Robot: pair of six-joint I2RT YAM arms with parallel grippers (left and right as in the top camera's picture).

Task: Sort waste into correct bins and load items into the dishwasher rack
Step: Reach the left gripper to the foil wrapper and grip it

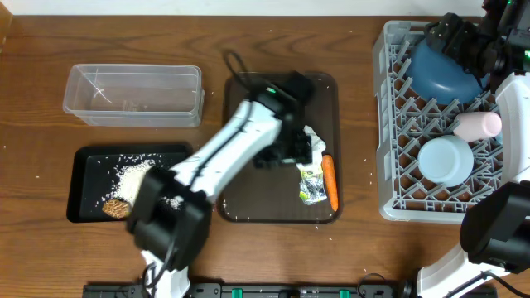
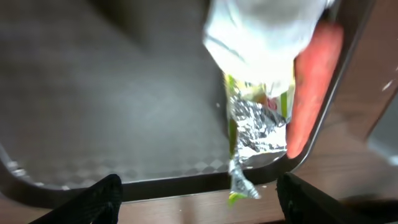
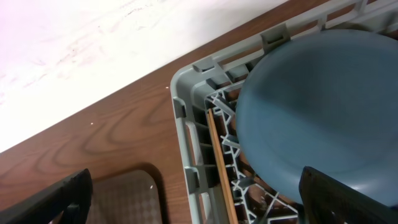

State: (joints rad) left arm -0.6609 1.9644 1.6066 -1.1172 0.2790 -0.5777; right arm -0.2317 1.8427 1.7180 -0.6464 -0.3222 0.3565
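Step in hand, as I read it: waste sorting, wrapper pickup.

Left gripper point(image 2: 208, 200) hangs low over the brown serving tray point(image 1: 248, 199), fingers spread wide, nothing held. The crumpled white wrapper with green-yellow print point(image 2: 258, 118) lies on that tray just ahead of the fingers, against the orange carrot point(image 2: 314, 87) by the right rim.

Right gripper point(image 3: 202, 199) is spread and empty over the grey lattice dishwasher rack point(image 3: 186, 93), beside the large dark-blue bowl point(image 3: 323, 106).

Next move calls for: descend, straddle the wrapper alone, close, stay off the carrot. Likely destination is the clear plastic rectangular tub point(image 1: 132, 93), since the shallow black rectangular tray point(image 1: 83, 186) holds loose white rice point(image 1: 132, 178).
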